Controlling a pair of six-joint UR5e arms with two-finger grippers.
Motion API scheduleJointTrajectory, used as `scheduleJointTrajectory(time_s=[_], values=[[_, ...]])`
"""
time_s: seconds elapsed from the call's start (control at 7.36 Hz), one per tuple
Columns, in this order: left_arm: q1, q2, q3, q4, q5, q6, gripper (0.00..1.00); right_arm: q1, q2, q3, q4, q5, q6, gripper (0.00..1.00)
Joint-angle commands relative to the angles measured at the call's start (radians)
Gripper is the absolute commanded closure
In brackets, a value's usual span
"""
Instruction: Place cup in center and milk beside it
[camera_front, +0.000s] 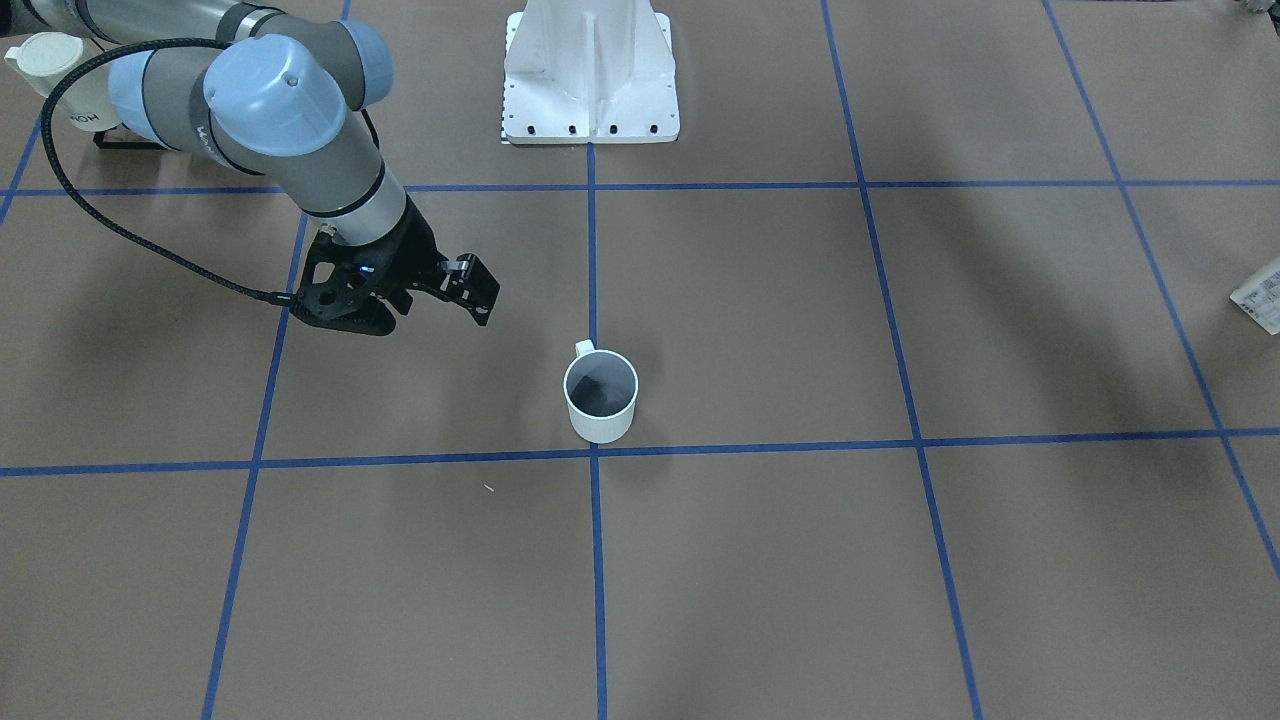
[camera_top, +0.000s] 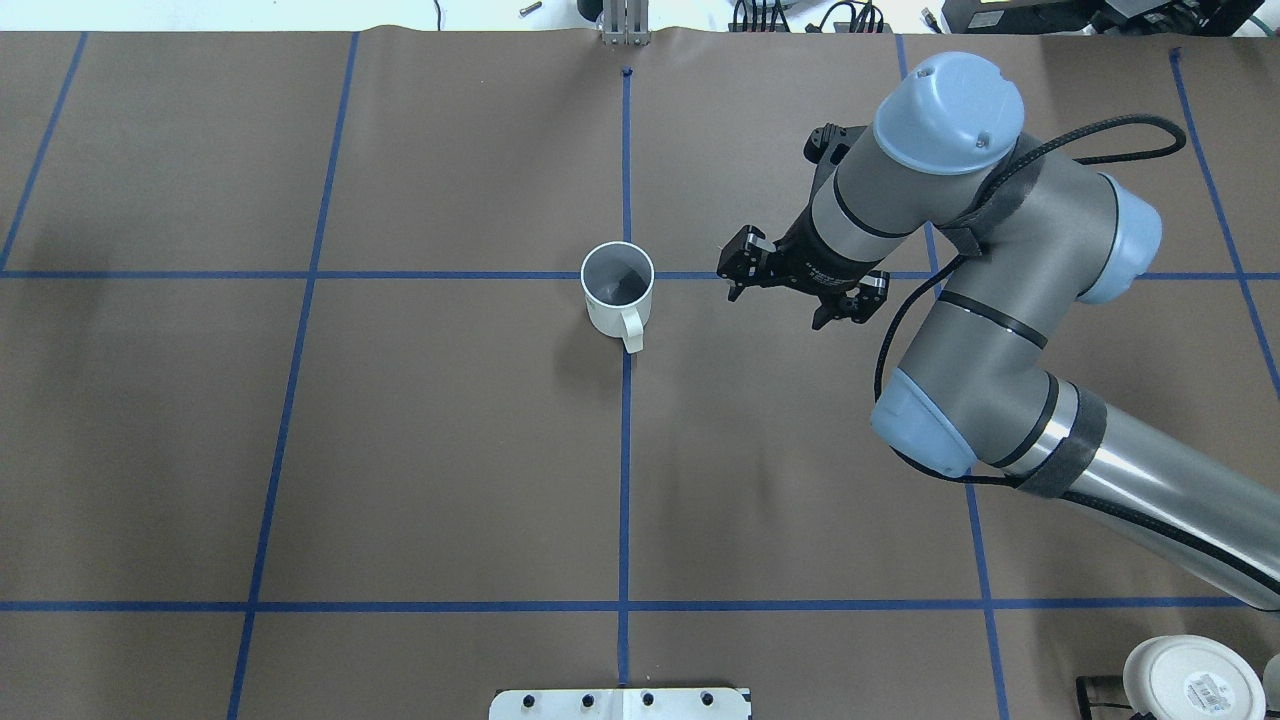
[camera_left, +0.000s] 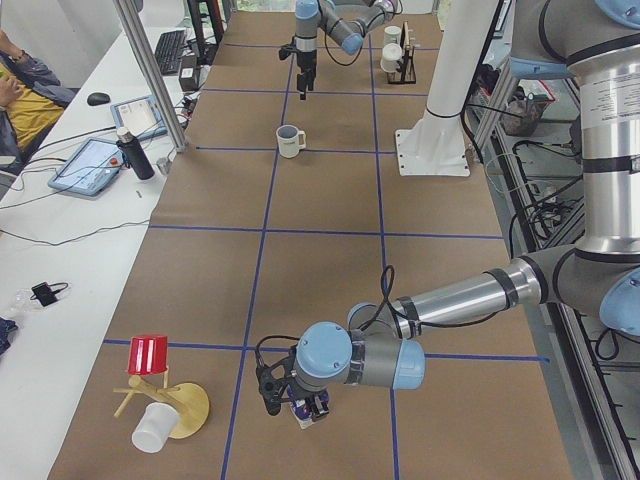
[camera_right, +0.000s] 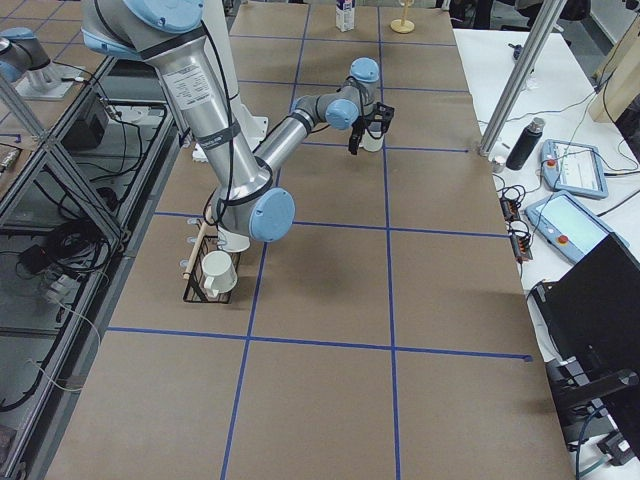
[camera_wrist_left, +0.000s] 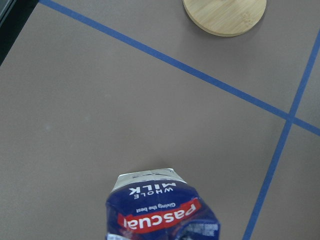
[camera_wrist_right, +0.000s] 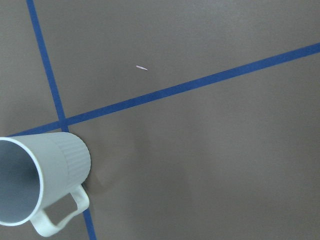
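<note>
Farthest to the robot's left, at that end of the brown worktop (camera_top: 450, 440), the milk (camera_wrist_left: 162, 212) is found: a small carton with a dark blue top, a red brand band and the words WHOLE MILK. It is partly covered by the left claw (camera_left: 295, 400), which is positioned right over it at the end of the near arm in the left side view. No fingers are shown by the left wrist camera, only the carton's top close below the lens, but that claw is spread, not closed on the carton. Near the carton a wooden stand (camera_left: 186, 409) is placed, carrying a red cup (camera_left: 148, 354) and a white cup (camera_left: 150, 429). Well apart from the milk, in the middle of the worktop, the cup (camera_top: 618, 290) is set upright at a crossing of blue tape lines (camera_top: 624, 470), its mouth up and its small loop handle turned toward the robot. Near the cup, on its right, the right claw (camera_top: 776, 310) is held above the worktop, pointed down, its jaws spread wide with nothing between them; the cup is not touched by it. Farther right, at the worktop's corner by the robot, a wider white cup (camera_top: 1192, 680) is shown with its labelled base turned up.
</note>
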Motion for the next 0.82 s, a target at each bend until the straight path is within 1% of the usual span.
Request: scheduleJointTrajectory(time_s=[0.0,0.14,0.27,0.41,0.54,0.68], values=[[0.002,-0.002,-0.001,-0.007,0.015,0.002,0.84,0.015,-0.029,0.036,0.000,0.015,0.000,0.00],[0.003,-0.014,-0.009,-0.009,0.026,-0.001,1.00,0.014,-0.029,0.038,0.000,0.015,0.001,0.00],[0.015,-0.034,-0.033,-0.006,0.034,0.005,1.00,0.015,-0.034,0.052,-0.001,0.015,0.001,0.00],[0.026,-0.043,-0.088,0.000,0.034,0.004,1.00,0.017,-0.045,0.064,0.000,0.015,0.001,0.00],[0.058,-0.046,-0.178,0.026,0.032,0.004,1.00,0.017,-0.057,0.073,0.000,0.015,0.001,0.00],[0.107,-0.071,-0.281,0.095,0.038,0.002,1.00,0.020,-0.068,0.081,0.000,0.013,0.001,0.00]])
